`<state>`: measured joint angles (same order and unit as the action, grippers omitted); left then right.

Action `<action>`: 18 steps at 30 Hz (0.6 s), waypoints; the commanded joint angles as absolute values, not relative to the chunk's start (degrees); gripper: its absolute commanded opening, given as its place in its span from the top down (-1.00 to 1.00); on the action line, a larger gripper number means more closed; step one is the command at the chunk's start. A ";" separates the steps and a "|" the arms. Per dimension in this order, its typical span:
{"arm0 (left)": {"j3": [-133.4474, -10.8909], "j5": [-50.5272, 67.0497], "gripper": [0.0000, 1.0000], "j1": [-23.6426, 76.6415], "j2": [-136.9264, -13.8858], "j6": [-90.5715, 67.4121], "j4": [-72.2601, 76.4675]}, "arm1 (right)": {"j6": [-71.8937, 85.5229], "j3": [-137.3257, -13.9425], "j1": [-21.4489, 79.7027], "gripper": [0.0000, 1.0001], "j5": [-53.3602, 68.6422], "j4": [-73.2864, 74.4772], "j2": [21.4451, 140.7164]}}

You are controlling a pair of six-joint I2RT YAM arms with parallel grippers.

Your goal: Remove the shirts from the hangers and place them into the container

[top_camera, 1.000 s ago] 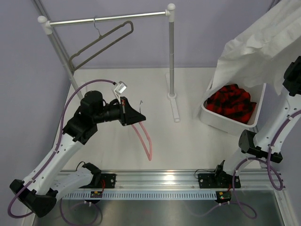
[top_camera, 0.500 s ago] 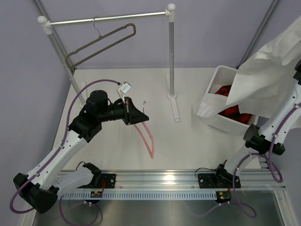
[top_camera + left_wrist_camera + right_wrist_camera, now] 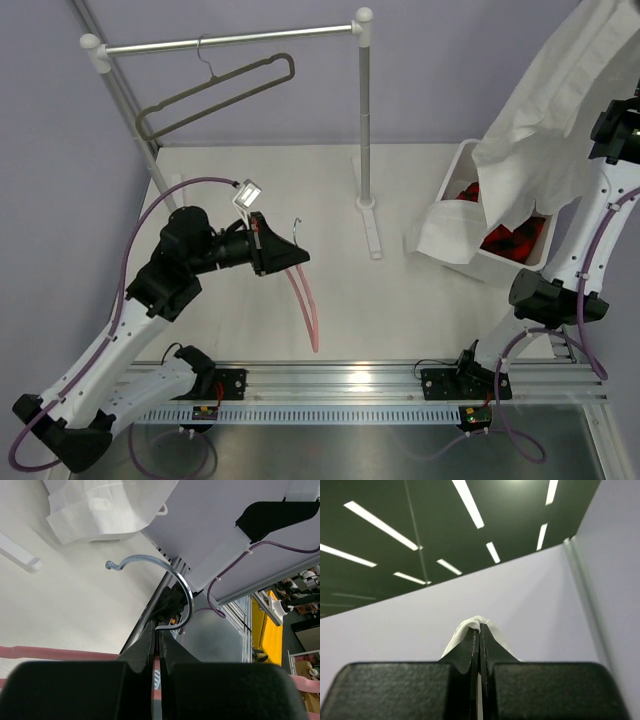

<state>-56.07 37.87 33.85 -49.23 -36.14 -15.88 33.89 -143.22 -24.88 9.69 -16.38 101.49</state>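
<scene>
Top external: left end effector [image 3: 156, 630] clamps pink hanger [image 3: 312, 325], right end effector [image 3: 479, 632] white shirt [image 3: 545, 120].

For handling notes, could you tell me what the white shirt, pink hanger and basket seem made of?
White shirt: thin, matte fabric, papery-looking by its stiff creases. Pink hanger: likely matte plastic; its hook glints like metal. Basket: smooth white plastic, apparently.

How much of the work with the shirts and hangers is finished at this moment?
Done: the plaid shirt lies in the basket, and the grey hanger hangs bare on the rail. In hand: the right fingers pinch the white shirt, raised above the basket, its lower end hanging over the rim; the left fingers grip the bare pink hanger. Left: lower the white shirt inside and release it.
</scene>
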 commanded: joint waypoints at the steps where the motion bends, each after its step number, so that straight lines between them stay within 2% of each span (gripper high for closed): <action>1: -56.25 36.39 1.00 34.45 -45.97 -38.14 -12.65 | 31.56 -135.58 -19.61 1.00 12.04 -19.24 94.41; 4: -55.81 35.42 1.00 34.80 -43.16 -39.02 -13.00 | 29.89 -124.42 -17.93 1.00 10.90 -21.09 88.87; 10: -55.72 33.84 1.00 35.24 -38.85 -40.60 -15.29 | 24.35 -100.23 -17.84 1.00 1.16 -23.57 77.35; 13: -56.77 33.57 1.00 35.42 -38.41 -40.52 -17.66 | 21.80 -94.41 -17.84 1.00 0.35 -23.73 74.98; 18: -57.39 33.05 1.00 35.51 -38.14 -39.90 -19.33 | 20.31 -91.85 -17.84 1.00 -6.75 -21.02 72.86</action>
<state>-55.75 34.20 35.20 -38.57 -39.51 -19.29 23.27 -92.01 -17.89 0.01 -19.66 75.24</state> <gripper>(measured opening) 0.022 0.010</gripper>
